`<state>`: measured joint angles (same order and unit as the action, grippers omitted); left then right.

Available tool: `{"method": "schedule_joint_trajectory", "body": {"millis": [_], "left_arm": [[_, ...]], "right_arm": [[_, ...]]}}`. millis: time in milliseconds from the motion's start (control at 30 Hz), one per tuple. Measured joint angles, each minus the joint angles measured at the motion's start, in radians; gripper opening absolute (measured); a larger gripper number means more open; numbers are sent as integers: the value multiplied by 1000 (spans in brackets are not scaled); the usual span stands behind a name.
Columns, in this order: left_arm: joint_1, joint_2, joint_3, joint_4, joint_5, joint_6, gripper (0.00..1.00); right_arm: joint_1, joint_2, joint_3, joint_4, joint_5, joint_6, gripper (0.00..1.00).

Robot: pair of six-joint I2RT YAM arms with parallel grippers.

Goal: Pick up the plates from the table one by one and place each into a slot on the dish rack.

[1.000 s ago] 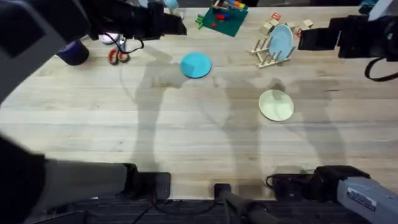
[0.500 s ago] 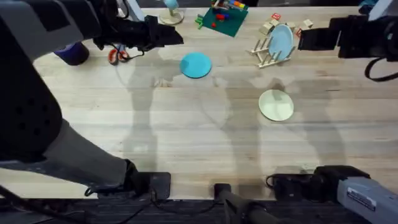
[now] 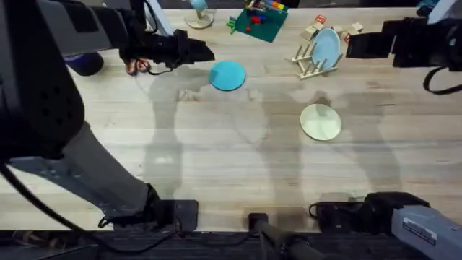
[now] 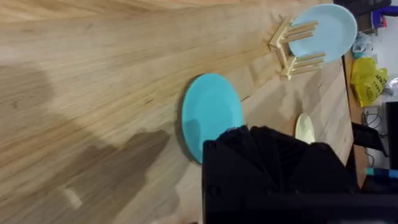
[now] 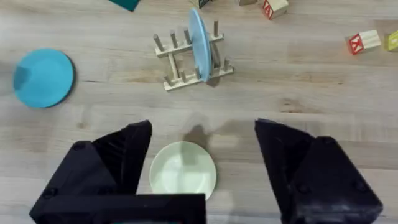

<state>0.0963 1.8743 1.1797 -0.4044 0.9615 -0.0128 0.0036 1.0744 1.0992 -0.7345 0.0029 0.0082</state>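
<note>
A turquoise plate lies flat on the table at the back centre. My left gripper hovers just left of it, its black fingers together and holding nothing. In the left wrist view the same plate sits just ahead of the left gripper. A cream plate lies flat to the right. The dish rack holds a pale blue plate upright. My right gripper is right of the rack. In the right wrist view it stands open above the cream plate.
A green toy-block board stands at the back edge. Small wooden letter blocks lie behind the rack. A dark blue object and orange-handled scissors sit at the back left. The front half of the table is bare wood.
My left arm has swung toward me and lower, bringing its gripper close beside the turquoise plate. The right arm and both flat plates have not moved.
</note>
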Motion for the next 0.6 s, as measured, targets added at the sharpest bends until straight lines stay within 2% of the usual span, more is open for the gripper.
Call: {"method": "schedule_joint_trajectory", "body": {"millis": [600], "left_arm": [[0, 117, 2, 6, 36, 0, 37]], "right_arm": [[0, 0, 0, 0, 0, 0, 996]]}}
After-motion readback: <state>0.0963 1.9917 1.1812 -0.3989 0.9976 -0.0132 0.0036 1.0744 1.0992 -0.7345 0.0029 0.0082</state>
